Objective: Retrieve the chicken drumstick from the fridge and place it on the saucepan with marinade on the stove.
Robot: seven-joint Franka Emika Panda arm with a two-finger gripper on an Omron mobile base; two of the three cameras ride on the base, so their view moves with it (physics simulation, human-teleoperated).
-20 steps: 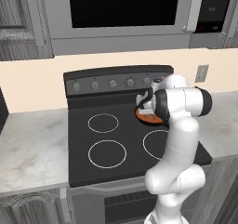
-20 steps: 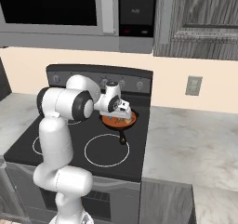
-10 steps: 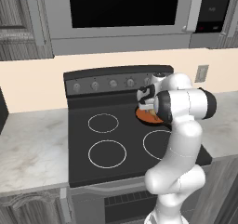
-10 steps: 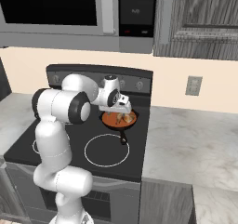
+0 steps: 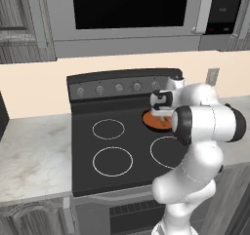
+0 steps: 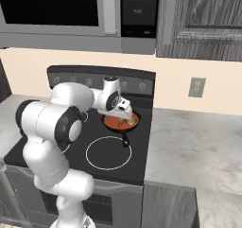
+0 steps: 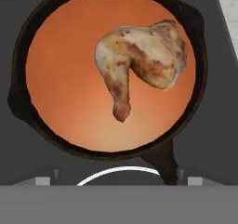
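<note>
The chicken drumstick [image 7: 144, 62] lies golden-brown in the saucepan [image 7: 16, 95], on the orange-red marinade [image 7: 65, 79], toward the right side of the pan in the hand view. My gripper [image 7: 119, 180] hovers just above the pan, open, with nothing between its fingers. From the base cameras the gripper [image 5: 161, 113] [image 6: 125, 116] hangs over the saucepan [image 5: 152, 123] [image 6: 113, 124] on the back right burner of the stove [image 5: 97, 151]. The drumstick [image 6: 124, 123] shows as a small pale lump in the pan. The fridge is out of view.
The pan's dark handle [image 7: 163, 161] points toward the front right burner ring [image 6: 108, 152]. A knob panel [image 5: 117, 88] runs behind the burners, under a microwave [image 5: 127, 9]. Marble counter lies to the left [image 5: 29, 151] and to the right [image 6: 198, 146].
The jaws have spread wider and the drumstick now lies free in the pan. The arm has lifted and drawn back above it.
</note>
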